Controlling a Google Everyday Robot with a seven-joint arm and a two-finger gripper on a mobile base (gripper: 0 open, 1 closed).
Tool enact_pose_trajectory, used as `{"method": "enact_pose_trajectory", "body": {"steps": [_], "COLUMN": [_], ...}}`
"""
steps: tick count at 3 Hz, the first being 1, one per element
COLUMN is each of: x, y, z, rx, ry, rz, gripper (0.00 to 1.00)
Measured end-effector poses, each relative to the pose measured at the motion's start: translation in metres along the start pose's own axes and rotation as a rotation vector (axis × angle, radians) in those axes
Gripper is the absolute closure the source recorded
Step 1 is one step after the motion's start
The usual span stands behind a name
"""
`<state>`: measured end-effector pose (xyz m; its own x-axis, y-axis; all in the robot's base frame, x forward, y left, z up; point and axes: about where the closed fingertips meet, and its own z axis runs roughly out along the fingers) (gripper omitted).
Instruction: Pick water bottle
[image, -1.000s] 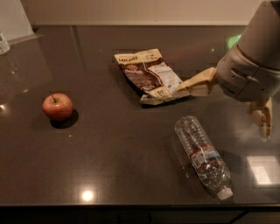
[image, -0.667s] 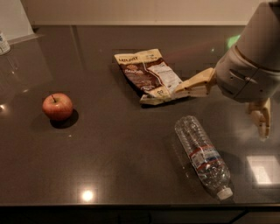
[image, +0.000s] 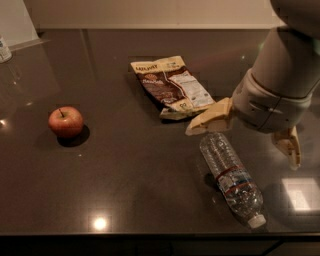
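Observation:
The water bottle (image: 231, 178) is clear ribbed plastic with a white cap and a red and blue label band. It lies on its side on the dark table (image: 130, 180) at the front right, cap toward the front edge. My gripper (image: 247, 134) hangs just above the bottle's far end, its two tan fingers (image: 210, 120) spread wide apart, one left of the bottle and one right. It holds nothing.
A red apple (image: 65, 121) sits at the left. A brown and white snack bag (image: 171, 88) lies behind the bottle, near my left finger. A small white container (image: 4, 49) stands at the far left edge. The table's front edge runs close to the bottle's cap.

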<state>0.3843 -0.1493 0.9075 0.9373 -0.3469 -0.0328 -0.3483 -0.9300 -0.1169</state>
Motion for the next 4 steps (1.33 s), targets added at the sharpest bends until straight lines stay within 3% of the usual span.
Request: {"method": "enact_pose_trajectory", "body": {"steps": [2,4], "x": [-0.015,-0.010], "y": [0.005,0.016], "z": [0.026,0.037], "rx": [-0.045,-0.091], "ry": [-0.008,0.024], "rz": [-0.119,-0.175], "gripper": [0.00,0.00]}}
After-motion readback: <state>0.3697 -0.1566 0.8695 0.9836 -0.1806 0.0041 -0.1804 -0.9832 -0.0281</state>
